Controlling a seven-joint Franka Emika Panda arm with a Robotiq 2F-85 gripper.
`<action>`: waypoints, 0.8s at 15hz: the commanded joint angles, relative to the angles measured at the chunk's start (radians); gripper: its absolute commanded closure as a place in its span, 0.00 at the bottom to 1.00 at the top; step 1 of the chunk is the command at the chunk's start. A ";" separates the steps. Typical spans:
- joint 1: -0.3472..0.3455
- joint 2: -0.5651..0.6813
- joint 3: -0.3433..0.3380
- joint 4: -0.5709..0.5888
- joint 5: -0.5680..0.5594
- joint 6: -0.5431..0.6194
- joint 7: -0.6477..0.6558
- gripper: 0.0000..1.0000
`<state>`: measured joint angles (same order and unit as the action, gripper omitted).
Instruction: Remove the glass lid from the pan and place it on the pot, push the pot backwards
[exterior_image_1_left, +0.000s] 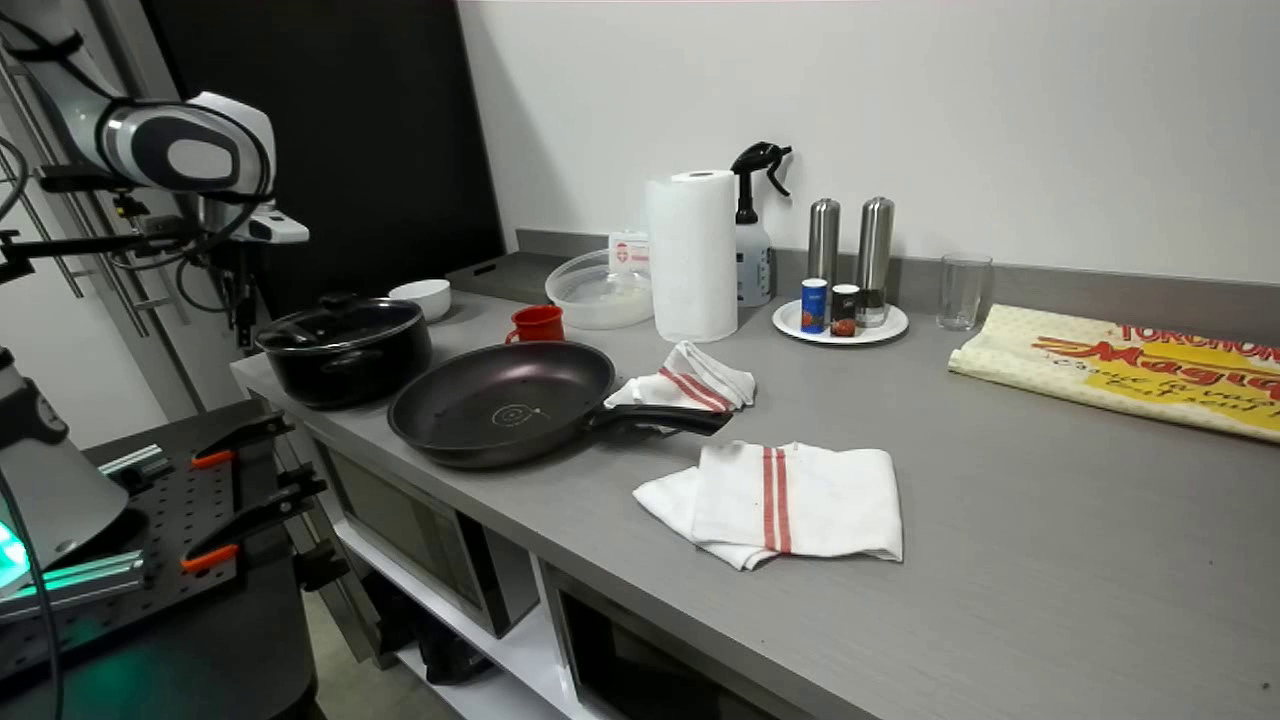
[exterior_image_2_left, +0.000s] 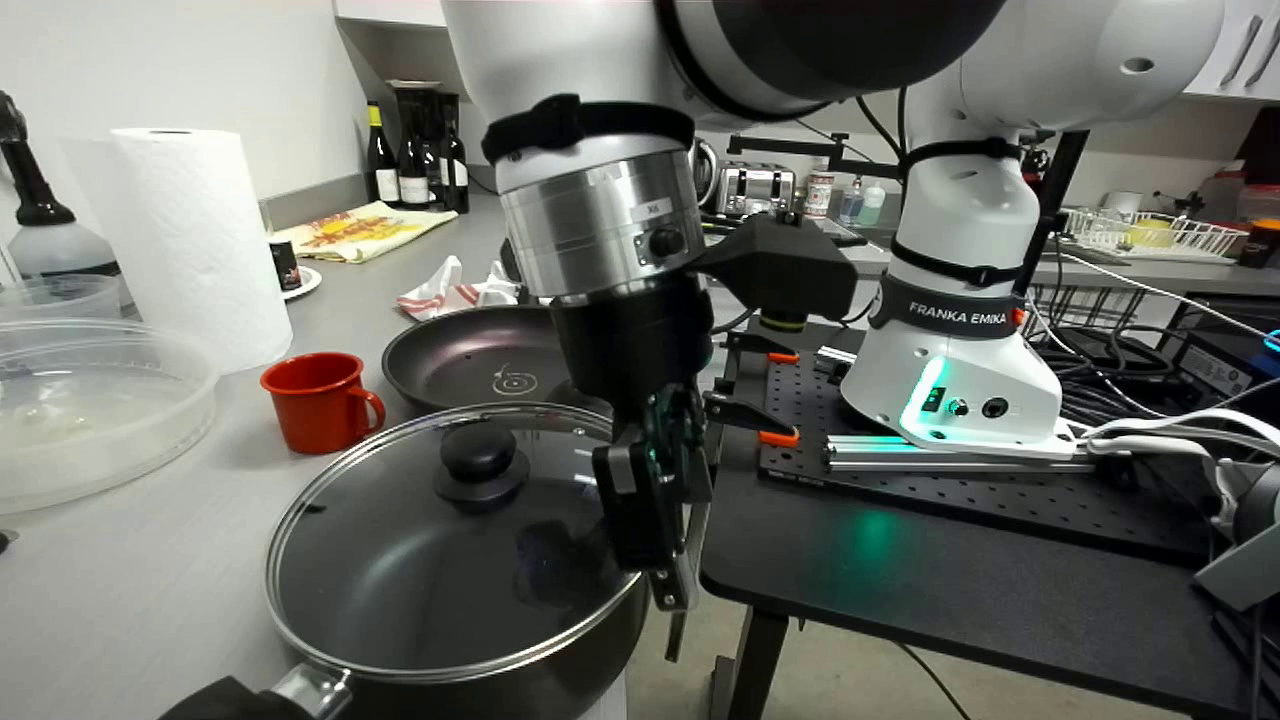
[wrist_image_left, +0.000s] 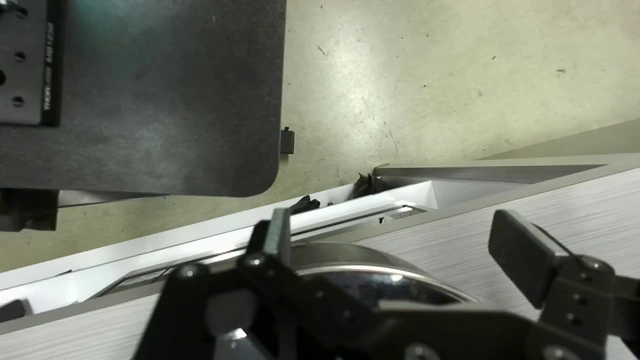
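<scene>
The glass lid (exterior_image_2_left: 400, 580) with its black knob lies on the black pot (exterior_image_2_left: 560, 675), and it also shows on the pot (exterior_image_1_left: 360, 370) in an exterior view. The wide black pan (exterior_image_1_left: 510, 400) stands uncovered beside the pot, and it is partly hidden behind the arm in an exterior view (exterior_image_2_left: 470, 350). My gripper (exterior_image_2_left: 650, 580) points down beside the pot's rim, near the counter edge. It also shows just past the pot in an exterior view (exterior_image_1_left: 243, 325). In the wrist view my gripper (wrist_image_left: 395, 245) has its fingers wide apart with nothing between them, and part of the lid rim shows behind them.
A red mug (exterior_image_2_left: 318, 402), a clear plastic tub (exterior_image_2_left: 90, 410), a white bowl (exterior_image_1_left: 425, 298) and a paper towel roll (exterior_image_1_left: 695, 260) stand behind the cookware. Striped cloths (exterior_image_1_left: 790, 500) lie by the pan handle. The robot's black table (wrist_image_left: 175, 100) faces the counter across a gap.
</scene>
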<state>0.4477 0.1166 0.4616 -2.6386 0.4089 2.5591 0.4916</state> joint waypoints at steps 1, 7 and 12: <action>-0.015 0.028 -0.013 0.027 0.039 -0.016 -0.023 0.00; -0.035 0.058 -0.022 0.041 0.059 -0.021 -0.033 0.00; -0.044 0.072 -0.030 0.049 0.053 -0.031 -0.037 0.00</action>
<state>0.4099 0.1703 0.4427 -2.6142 0.4417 2.5453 0.4881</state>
